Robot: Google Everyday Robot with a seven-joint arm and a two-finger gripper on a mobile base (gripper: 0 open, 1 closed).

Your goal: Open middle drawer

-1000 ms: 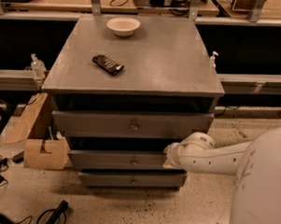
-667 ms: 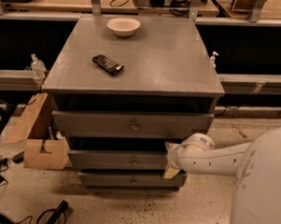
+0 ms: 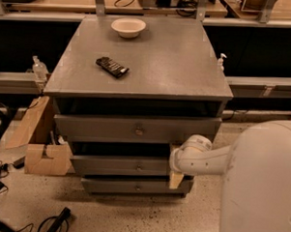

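Observation:
The grey cabinet [image 3: 138,54] has three drawers stacked in its front. The middle drawer [image 3: 119,166] is a flat grey front with a small round knob [image 3: 139,167] at its centre, and it stands slightly out from the cabinet body. My gripper [image 3: 175,163] is at the right end of this drawer's front, to the right of the knob, on the end of the white arm [image 3: 202,156] that reaches in from the right. The arm's wrist covers where the gripper meets the drawer.
The top drawer [image 3: 135,129] juts out above the middle one, and the bottom drawer [image 3: 132,186] sits below it. A white bowl [image 3: 128,26] and a dark flat packet [image 3: 112,66] lie on the cabinet top. Cardboard boxes [image 3: 42,157] and cables [image 3: 53,223] lie on the floor at left.
The gripper's end has dipped slightly lower beside the middle drawer's right end. The drawers have not visibly moved.

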